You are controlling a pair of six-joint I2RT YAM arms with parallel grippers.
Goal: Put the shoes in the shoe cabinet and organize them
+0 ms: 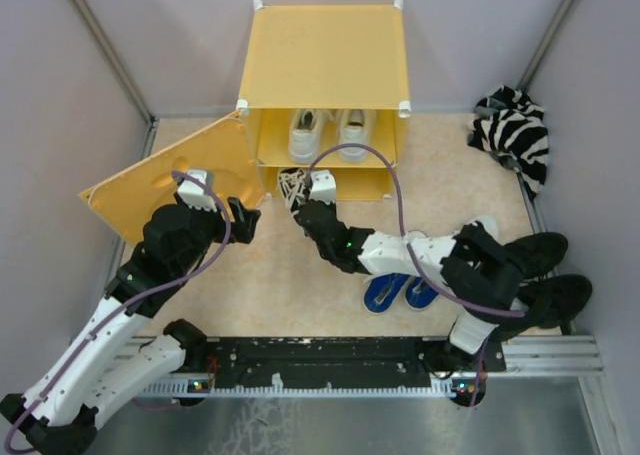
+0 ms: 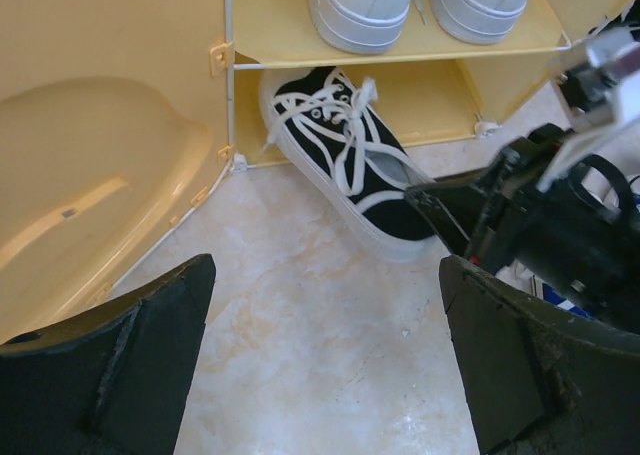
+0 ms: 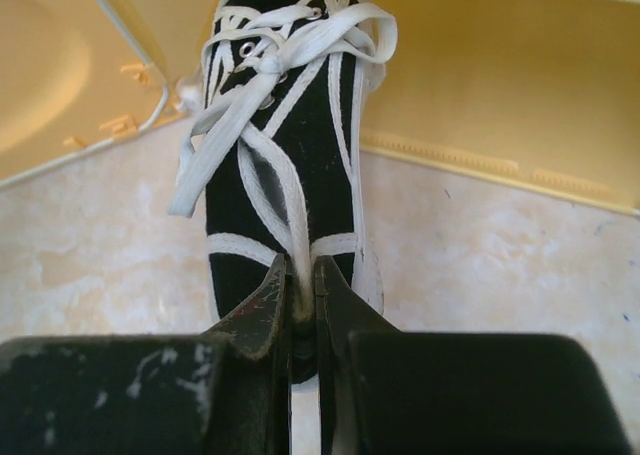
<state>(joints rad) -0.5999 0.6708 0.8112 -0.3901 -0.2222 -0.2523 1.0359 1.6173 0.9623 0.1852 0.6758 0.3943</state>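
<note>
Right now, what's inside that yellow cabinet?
On the cabinet's upper shelf sits a white pair of sneakers. A black-and-white sneaker, pinched by the right gripper, pokes partly into the lower compartment. The compartment's back is hidden.

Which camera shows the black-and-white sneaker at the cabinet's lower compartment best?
Left wrist: the black-and-white sneaker shows nearly whole, one end inside the shoe cabinet. Right wrist shows it close up, the right tool shut on it. The top view shows only part of it.
</note>
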